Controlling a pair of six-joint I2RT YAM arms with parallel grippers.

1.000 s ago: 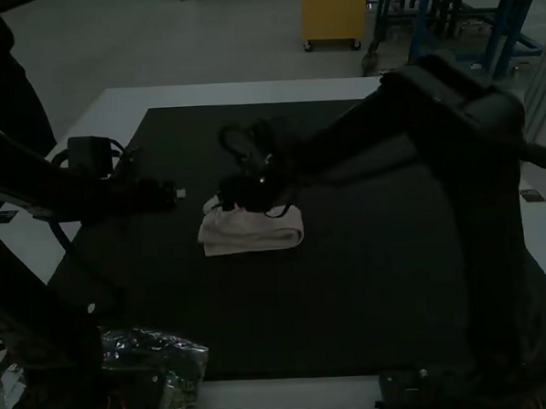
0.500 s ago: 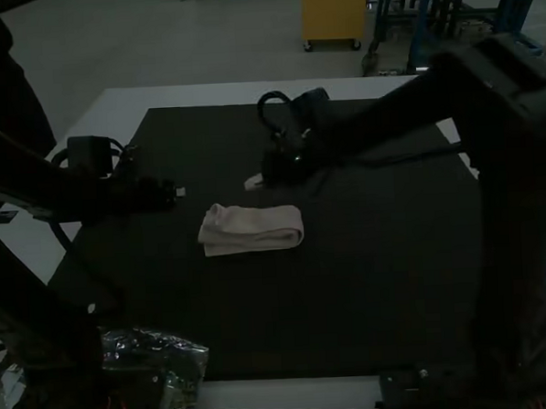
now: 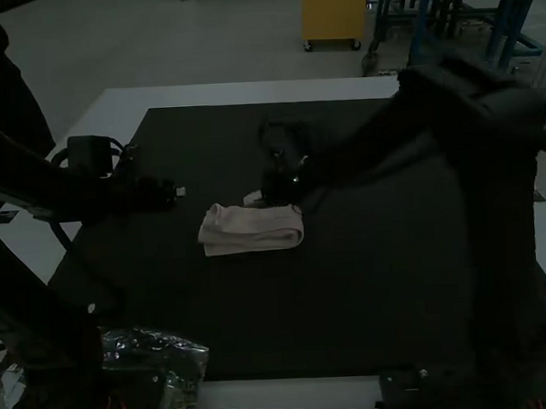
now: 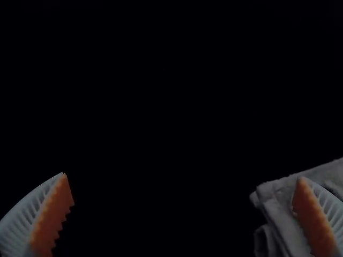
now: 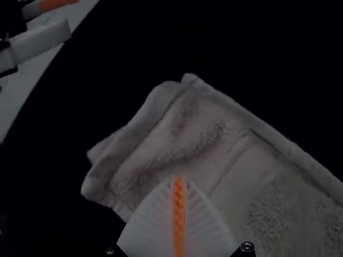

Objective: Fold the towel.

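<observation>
Pale towel (image 3: 252, 231), centre of frame, folded into a compact strip | right hand (image 5: 178, 179), near its far edge, clenched | left hand (image 4: 183, 176), left of centre, spread, empty | folding apparently nearly done; smoothing perhaps remaining

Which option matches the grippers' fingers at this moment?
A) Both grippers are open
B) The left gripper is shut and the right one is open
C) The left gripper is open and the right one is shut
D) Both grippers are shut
C: the left gripper's fingers stand wide apart, while the right gripper's orange pads meet, seen against the folded towel.
</observation>
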